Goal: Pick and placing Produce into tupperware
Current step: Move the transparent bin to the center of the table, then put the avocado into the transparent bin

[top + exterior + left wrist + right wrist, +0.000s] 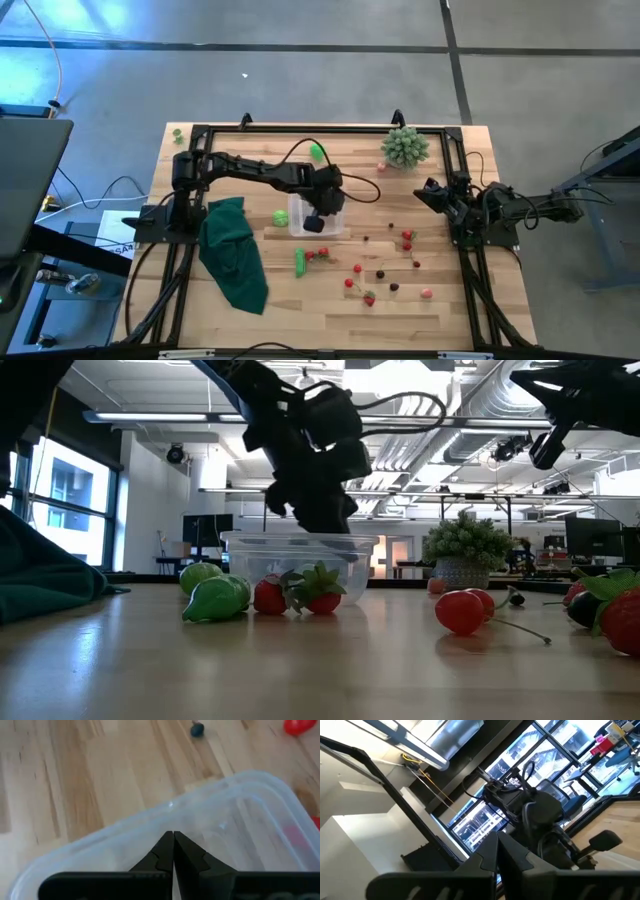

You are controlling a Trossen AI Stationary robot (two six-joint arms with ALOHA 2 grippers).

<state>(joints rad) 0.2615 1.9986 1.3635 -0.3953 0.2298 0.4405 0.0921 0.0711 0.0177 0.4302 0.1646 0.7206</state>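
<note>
Over the tupperware (316,217): left gripper (173,840), fingers pressed together, empty. Right gripper (497,845) parked, likewise pressed together. Step: between placements; next, open and fetch produce (301,261).

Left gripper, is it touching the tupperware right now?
Cannot tell. The left wrist view shows the shut left gripper over the tupperware, but no view shows contact or gap plainly.
</note>
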